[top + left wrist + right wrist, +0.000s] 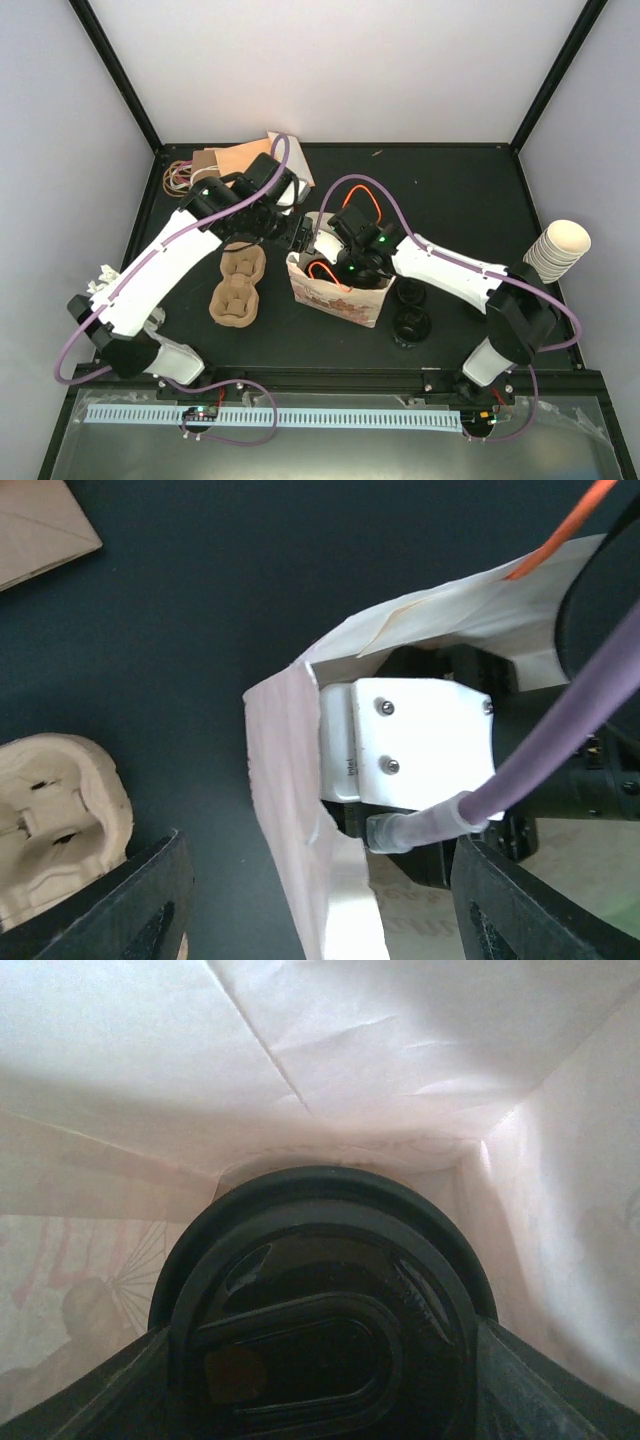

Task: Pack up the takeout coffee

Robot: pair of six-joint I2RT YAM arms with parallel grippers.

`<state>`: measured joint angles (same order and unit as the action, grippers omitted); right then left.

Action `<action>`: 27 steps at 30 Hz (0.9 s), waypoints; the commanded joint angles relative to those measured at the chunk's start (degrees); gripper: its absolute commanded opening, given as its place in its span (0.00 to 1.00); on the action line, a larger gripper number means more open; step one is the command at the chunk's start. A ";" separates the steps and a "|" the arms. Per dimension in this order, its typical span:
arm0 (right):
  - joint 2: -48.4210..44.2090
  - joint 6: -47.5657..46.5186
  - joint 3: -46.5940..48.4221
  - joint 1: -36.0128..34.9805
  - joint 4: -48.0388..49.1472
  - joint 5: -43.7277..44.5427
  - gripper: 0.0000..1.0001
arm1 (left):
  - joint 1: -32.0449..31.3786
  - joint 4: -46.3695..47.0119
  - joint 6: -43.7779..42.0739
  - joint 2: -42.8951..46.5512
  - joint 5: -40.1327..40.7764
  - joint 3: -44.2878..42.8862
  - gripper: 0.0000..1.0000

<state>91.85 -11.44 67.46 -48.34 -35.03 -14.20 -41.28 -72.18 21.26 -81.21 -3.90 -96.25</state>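
Arms crowd the middle of the black table

From where I stand the table is a matte black sheet. Plain white walls box it in on three sides, and black posts slant up from its two far corners. Near the table's centre stands a white paper bag with reddish print on its side, its mouth open upward.

The right gripper is sunk into that mouth, and down inside sits the takeout coffee. Only its black lid shows, ringed by the bag's pale walls. The gripper's fingers sit against either side of the lid, clamped on the cup.

The left gripper hangs at the bag's far left corner with its jaws spread. One finger is outside the bag wall and the other over the opening, and neither visibly touches the paper. Its camera looks straight at the white camera housing on the other wrist.

Left of the bag and apart from it, a brown pulp cup carrier lies flat. Two black lids rest between the bag and the table's right edge. A tilted stack of cream cups leans at that edge. Brown paper flats and a tangle of thin loops fill the far left corner.
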 commanded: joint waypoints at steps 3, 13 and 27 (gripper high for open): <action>5.48 0.81 -3.92 0.28 -9.62 1.36 0.32 | -1.89 -8.24 0.42 -5.12 6.34 -5.56 0.70; 5.79 0.74 -3.75 0.32 -9.85 1.38 0.32 | -2.89 -13.14 0.81 -7.87 8.33 -9.08 0.43; 5.87 0.70 -3.79 0.20 -10.03 1.67 0.32 | -2.84 -15.94 -1.26 -10.17 5.67 -12.46 0.02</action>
<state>92.55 -11.16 68.07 -48.03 -35.35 -14.96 -43.77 -86.21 20.71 -90.37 3.01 -106.59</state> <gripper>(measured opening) 0.709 0.036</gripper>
